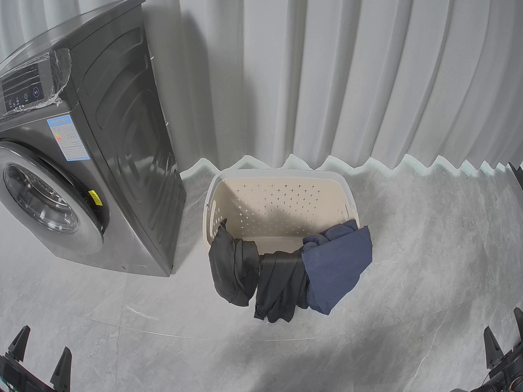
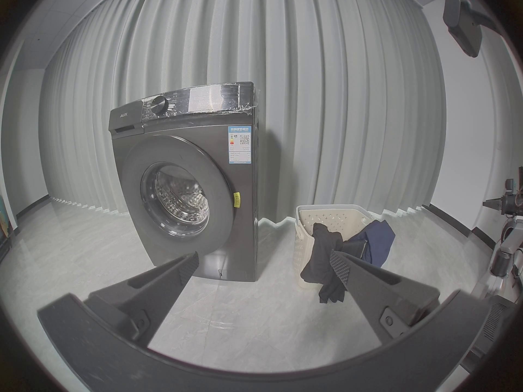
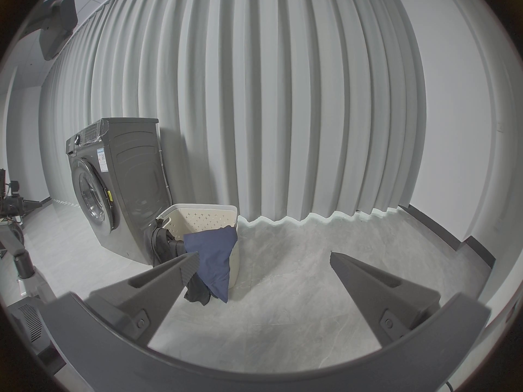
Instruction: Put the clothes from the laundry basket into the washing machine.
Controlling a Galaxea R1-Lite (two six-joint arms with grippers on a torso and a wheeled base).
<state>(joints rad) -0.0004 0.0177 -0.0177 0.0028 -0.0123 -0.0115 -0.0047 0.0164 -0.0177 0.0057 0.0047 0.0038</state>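
Observation:
A cream laundry basket (image 1: 280, 181) stands on the floor against the curtain, to the right of a dark grey washing machine (image 1: 117, 137) whose round door (image 1: 46, 200) is closed. Over the basket's front rim hang two dark grey garments (image 1: 234, 268) and a navy garment (image 1: 338, 268). The same basket (image 2: 332, 216) and washing machine (image 2: 188, 191) show in the left wrist view, and the basket (image 3: 204, 219) with the navy garment (image 3: 213, 257) in the right wrist view. My left gripper (image 1: 41, 357) is at the lower left, open and empty. At the lower right, my right gripper (image 1: 506, 336) is open and empty.
A pleated white curtain (image 1: 327, 72) runs behind everything. The grey tiled floor (image 1: 425, 257) lies bare to the right of the basket and in front of it. A white wall with a dark skirting (image 3: 452, 235) closes the room on the right.

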